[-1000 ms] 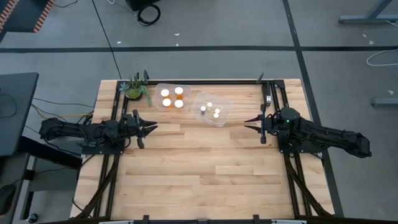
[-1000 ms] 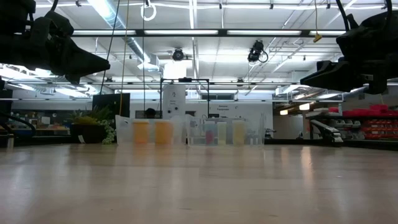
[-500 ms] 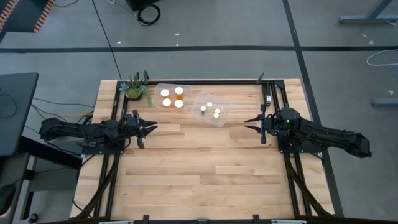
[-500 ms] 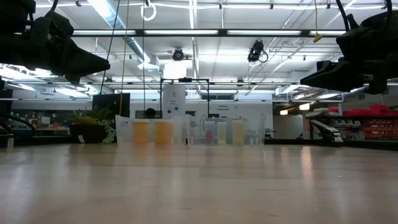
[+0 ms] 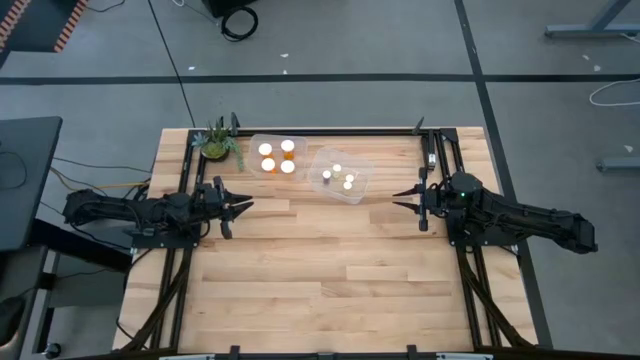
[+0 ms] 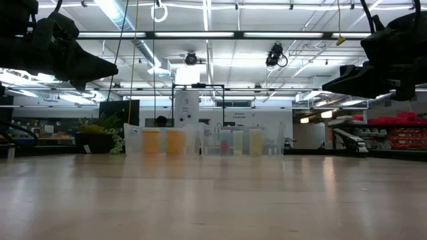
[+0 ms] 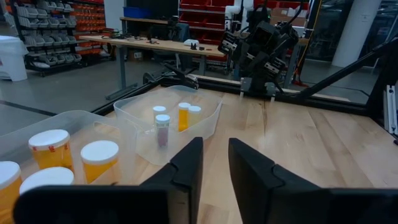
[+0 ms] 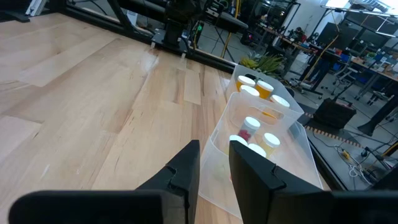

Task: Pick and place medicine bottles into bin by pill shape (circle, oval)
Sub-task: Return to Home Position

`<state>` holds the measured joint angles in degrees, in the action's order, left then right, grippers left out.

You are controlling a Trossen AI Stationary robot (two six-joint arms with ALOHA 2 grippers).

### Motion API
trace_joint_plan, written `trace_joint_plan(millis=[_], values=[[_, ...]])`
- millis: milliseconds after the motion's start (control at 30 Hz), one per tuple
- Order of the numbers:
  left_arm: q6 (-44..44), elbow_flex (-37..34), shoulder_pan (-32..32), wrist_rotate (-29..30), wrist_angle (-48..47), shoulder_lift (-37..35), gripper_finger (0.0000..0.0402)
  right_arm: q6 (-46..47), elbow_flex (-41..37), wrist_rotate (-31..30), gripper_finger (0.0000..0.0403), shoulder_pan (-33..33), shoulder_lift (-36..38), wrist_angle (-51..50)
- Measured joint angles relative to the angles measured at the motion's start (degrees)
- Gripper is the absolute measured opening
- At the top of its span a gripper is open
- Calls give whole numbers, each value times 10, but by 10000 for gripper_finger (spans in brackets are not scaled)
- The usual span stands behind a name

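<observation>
With all medicine bottles [image 5: 277, 157] sitting in the two clear bins [image 5: 339, 175], both empty end effectors, left [image 5: 243, 205] and right [image 5: 398, 201], fingers narrowly parted, are holding still above the table, clear of the bins.

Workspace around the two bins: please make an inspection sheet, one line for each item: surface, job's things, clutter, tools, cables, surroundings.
Surface: wooden table, bare over most of its area.
Job's things: four big bottles stand in the left clear bin; four small bottles stand in the right clear bin. No bottle seen outside the bins.
Clutter: a potted plant at the far left corner, beside the left bin.
Tools: left tool and right tool hang above the table, apart from the bins, both slightly open and empty.
Cables: a black cable runs across the floor toward the table; a coiled one lies farther off.
Surroundings: grey floor with dark lines; workshop shelves and tables behind.
</observation>
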<state>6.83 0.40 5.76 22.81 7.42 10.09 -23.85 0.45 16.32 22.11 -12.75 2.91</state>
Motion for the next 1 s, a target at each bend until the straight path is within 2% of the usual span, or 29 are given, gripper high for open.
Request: trace_joint_plan(millis=[1000], values=[[0, 0, 0, 0, 0, 0, 86, 0, 0, 0, 93, 0, 0, 0]])
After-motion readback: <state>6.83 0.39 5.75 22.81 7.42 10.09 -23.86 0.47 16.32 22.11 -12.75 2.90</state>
